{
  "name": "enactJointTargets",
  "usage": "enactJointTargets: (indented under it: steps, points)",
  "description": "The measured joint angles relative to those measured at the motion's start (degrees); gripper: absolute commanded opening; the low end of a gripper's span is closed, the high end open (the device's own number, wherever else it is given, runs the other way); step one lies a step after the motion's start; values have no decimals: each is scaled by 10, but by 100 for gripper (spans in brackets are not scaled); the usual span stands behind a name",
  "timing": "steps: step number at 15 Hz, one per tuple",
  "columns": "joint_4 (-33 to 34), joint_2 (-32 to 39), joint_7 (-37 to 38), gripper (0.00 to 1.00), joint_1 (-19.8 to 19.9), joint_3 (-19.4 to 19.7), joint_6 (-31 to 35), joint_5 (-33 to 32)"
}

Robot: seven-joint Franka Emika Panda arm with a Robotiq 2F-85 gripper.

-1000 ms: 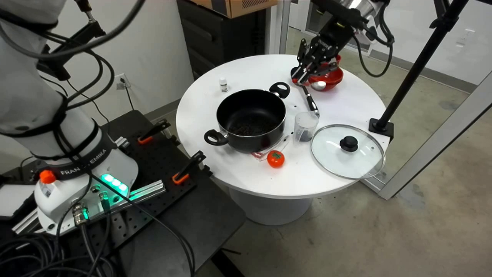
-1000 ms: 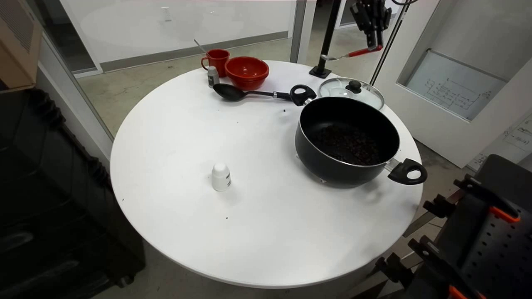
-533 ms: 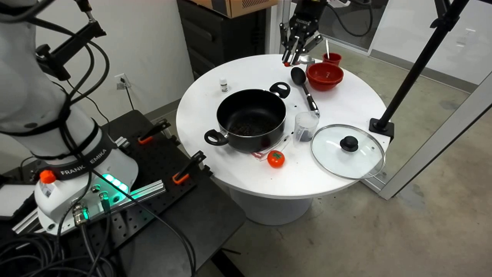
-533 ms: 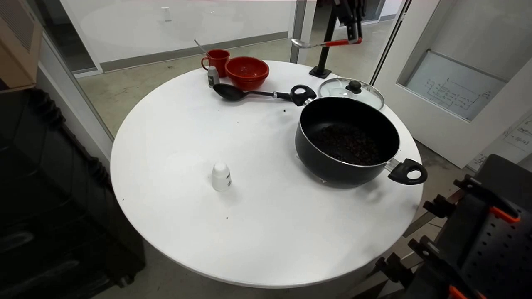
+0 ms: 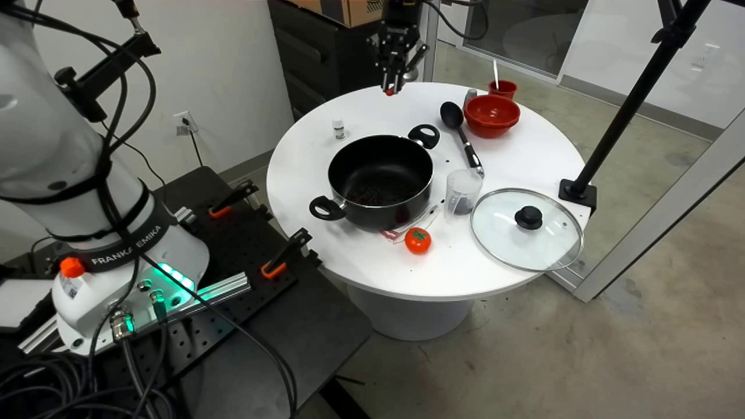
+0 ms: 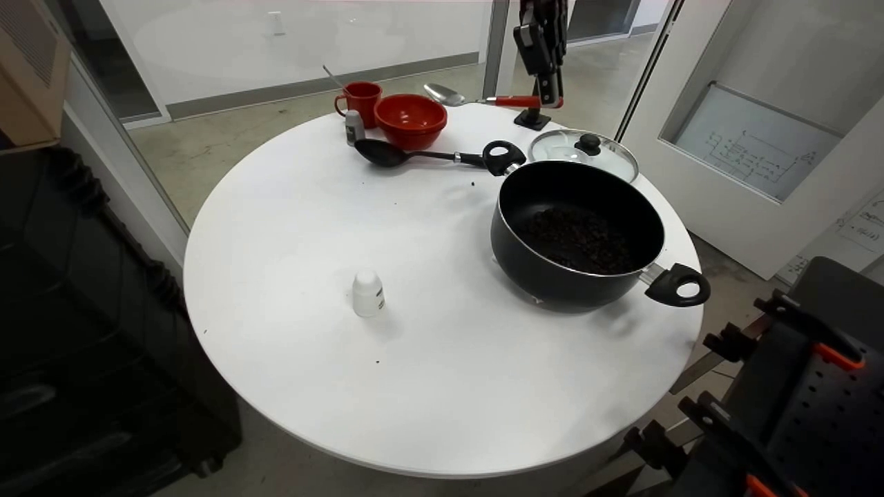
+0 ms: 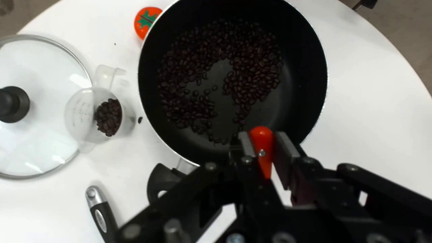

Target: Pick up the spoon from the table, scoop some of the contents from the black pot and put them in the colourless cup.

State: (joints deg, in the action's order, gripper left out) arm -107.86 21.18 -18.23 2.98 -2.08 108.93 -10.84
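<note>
2 spoons catch my eye. The red-handled spoon (image 6: 510, 101) is aloft, its handle end clamped in the claw (image 7: 265, 148); over the last 1 s the claw has swung it sideways in both exterior views. The wrist view now shows the black pot (image 6: 545, 279) and its dark beans (image 7: 251, 77) ahead of the claw, the fingertips overlapping the rim in that view, so I read this as lining up a scoop. Another helping, perhaps: the colourless cup (image 5: 464, 185) already holds some beans. The held spoon sits roughly level off the table (image 6: 290, 359), its metal head reaching out past the claw. The black spoon (image 6: 429, 155) rests on the table between the pot and the red bowl (image 5: 489, 129), apart from the claw; which of these the task means, I can't be sure.
</note>
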Motion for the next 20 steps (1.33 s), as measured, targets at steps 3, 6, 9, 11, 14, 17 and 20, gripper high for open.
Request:
enactJointTargets:
  steps: [3,6,9,11,14,17,20]
  points:
    - [-93,-60,1,5,-17,-20,51,6]
    - [-191,-117,1,5,-32,-36,83,25]
    - [-294,-166,5,5,-50,-48,118,42]
    - [-366,-193,11,5,-64,-54,158,44]
    - [-478,-225,19,5,-85,-63,256,26]
    - [-541,-220,67,5,-99,-71,371,-36]
    - [-534,-164,152,5,-100,-66,459,-132]
